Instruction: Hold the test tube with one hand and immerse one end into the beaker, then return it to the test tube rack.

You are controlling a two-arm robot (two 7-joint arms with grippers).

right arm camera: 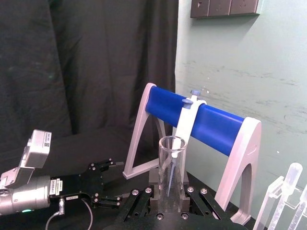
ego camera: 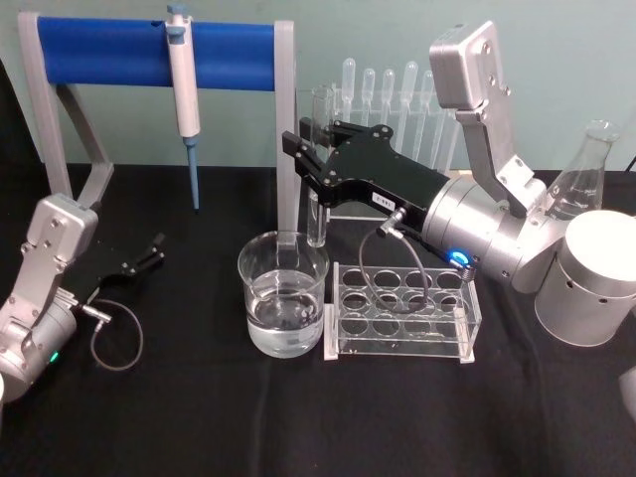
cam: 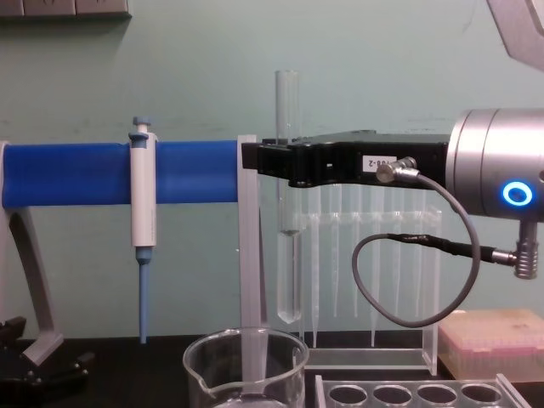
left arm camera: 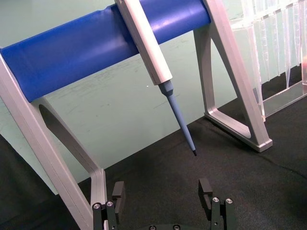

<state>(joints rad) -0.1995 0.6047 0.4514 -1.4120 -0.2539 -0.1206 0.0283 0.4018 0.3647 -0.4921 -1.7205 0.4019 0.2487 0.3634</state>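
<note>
Chest view: the right gripper (cam: 280, 163), large and level, clamps the test tube (cam: 289, 272) upright in its upper part, likely so the round end can go straight down. That end hangs just above the far rim of the water-filled beaker (ego camera: 283, 298), not yet wet. Beside the beaker stands the clear test tube rack (ego camera: 402, 316), its holes empty. The left gripper (ego camera: 149, 253) sits parked at the left, jaws apart, holding nothing. Black cloth (ego camera: 199, 417) covers the table, and a pale green wall (cam: 382, 68) stands behind.

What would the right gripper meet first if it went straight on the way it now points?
Likely the pipette hanging on the stand, beyond the right gripper and its test tube; depth is unclear.
</note>
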